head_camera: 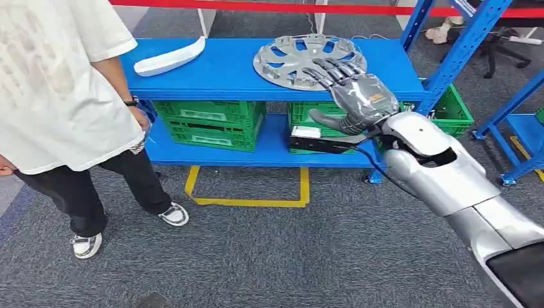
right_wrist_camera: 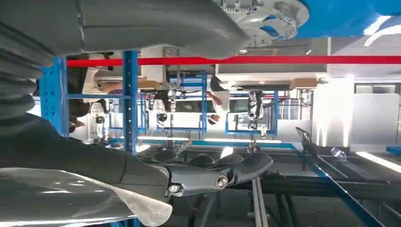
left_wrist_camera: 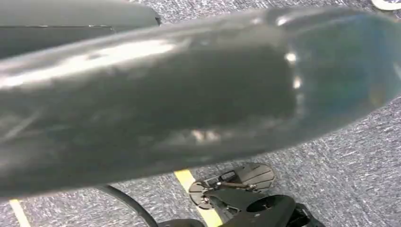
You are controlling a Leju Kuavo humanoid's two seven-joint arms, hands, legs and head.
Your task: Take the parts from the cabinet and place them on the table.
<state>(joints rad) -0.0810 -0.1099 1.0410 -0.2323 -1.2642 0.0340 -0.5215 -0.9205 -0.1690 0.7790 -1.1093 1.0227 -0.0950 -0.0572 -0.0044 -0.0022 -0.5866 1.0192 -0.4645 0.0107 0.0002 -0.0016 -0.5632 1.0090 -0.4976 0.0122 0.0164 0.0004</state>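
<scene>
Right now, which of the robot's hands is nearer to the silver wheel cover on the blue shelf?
Right. The right hand reaches over the near edge of the wheel cover, fingers spread. The left arm hangs low over the floor, away from the shelf.

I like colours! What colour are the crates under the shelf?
Green. The crates show best in the head view, below the blue shelf.
</scene>
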